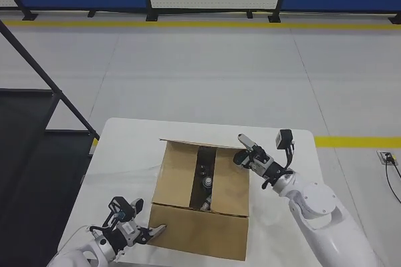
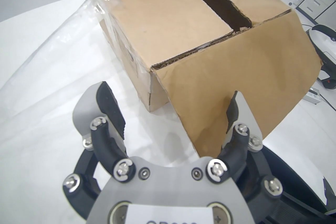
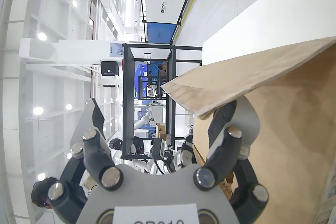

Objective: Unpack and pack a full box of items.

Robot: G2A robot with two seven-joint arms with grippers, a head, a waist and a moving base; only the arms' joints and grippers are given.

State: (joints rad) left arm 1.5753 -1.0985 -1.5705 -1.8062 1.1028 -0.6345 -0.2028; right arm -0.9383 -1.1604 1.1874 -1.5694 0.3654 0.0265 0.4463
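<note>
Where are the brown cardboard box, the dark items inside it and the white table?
brown cardboard box (image 1: 180, 180), top view, closed top flap.
dark items (image 1: 205, 181), top view, one item's top.
white table (image 1: 127, 143), top view, bare corner.

You have a brown cardboard box (image 1: 180, 177) upright on the white surface (image 1: 127, 147). Its two long top flaps lie almost flat, and small dark items (image 1: 204, 183) show in the gap between them. The end flap (image 2: 236, 72) slopes outward, its corner between the left tool's (image 2: 170, 96) spread fingers. A raised flap edge (image 3: 236, 78) touches one finger of the right tool (image 3: 161, 104)
</note>
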